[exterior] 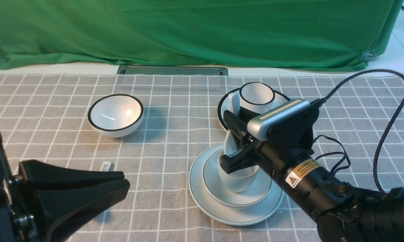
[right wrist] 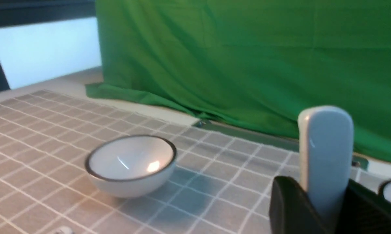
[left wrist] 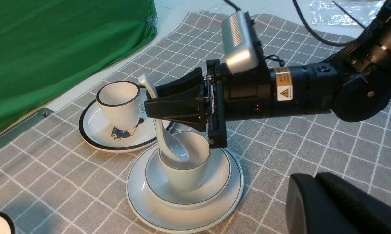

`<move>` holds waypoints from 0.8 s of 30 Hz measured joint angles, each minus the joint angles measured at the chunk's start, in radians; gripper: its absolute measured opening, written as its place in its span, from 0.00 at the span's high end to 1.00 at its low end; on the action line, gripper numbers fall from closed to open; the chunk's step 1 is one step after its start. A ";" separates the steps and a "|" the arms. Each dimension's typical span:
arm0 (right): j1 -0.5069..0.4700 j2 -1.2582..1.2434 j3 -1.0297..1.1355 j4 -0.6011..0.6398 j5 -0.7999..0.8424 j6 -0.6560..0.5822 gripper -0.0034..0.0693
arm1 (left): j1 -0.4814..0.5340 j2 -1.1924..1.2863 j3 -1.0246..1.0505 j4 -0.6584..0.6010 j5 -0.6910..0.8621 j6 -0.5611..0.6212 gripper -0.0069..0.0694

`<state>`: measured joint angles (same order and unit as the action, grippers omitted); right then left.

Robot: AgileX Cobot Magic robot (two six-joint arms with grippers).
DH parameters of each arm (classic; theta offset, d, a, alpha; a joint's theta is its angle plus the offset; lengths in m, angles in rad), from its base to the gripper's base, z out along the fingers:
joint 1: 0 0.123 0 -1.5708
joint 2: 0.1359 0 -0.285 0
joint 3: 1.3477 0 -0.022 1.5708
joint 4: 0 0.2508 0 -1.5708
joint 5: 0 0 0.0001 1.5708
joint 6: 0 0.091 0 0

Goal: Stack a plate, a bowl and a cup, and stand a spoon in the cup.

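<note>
– Right gripper (exterior: 228, 139), what has it got?

– Its jaws are clamped on the handle of the spoon (left wrist: 169, 144), and the arm reaches in from the robot's right over the stack. The left gripper (exterior: 124, 183) is held well up at the near left, its jaws pressed together with nothing between them.

– And the surroundings, big things first?

– A green cloth (exterior: 202, 30) hangs across the back, and a grey checked tablecloth (exterior: 54, 101) covers the table. On it, a little right of centre, lies the plate (exterior: 196, 188). The bowl (exterior: 211, 183) sits centred on the plate, and the cup (exterior: 237, 181) stands upright in the bowl.

– Where is the spoon exactly?

– Its scoop end is down inside the cup. The handle rises at a tilt through the jaws and pokes out above them. Whether the scoop touches the cup's bottom I cannot tell.

– Anything else?

– Just behind the stack, a black-rimmed plate (left wrist: 94, 130) with a cartoon figure carries a black-rimmed cup (left wrist: 119, 104). A black-rimmed bowl (exterior: 115, 115) stands alone, well to the left. A small spoon (exterior: 105, 166) with dark marks lies on the cloth near the left gripper's tip.
</note>
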<state>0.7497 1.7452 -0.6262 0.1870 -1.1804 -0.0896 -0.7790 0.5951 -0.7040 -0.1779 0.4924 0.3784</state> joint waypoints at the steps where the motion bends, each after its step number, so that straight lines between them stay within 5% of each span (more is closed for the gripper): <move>1: -0.011 0.012 0.000 0.000 0.001 0.014 0.72 | 0.000 0.000 0.000 0.000 0.000 0.000 0.90; 10: -0.017 0.045 0.000 -0.026 0.022 0.051 0.71 | 0.000 0.000 0.000 0.008 0.000 0.000 0.90; 16: -0.017 0.058 0.012 -0.028 0.012 0.051 0.40 | 0.000 0.000 0.000 0.008 0.001 0.000 0.90; 19: -0.015 0.014 0.047 -0.029 0.016 0.055 0.33 | 0.000 -0.001 0.001 0.019 0.001 0.000 0.90; 24: 0.052 -0.261 0.082 -0.028 0.280 0.045 0.45 | 0.000 -0.091 0.082 0.022 -0.096 -0.031 0.90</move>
<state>0.8020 1.4846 -0.5445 0.1591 -0.9006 -0.0444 -0.7790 0.5045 -0.6215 -0.1555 0.3964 0.3470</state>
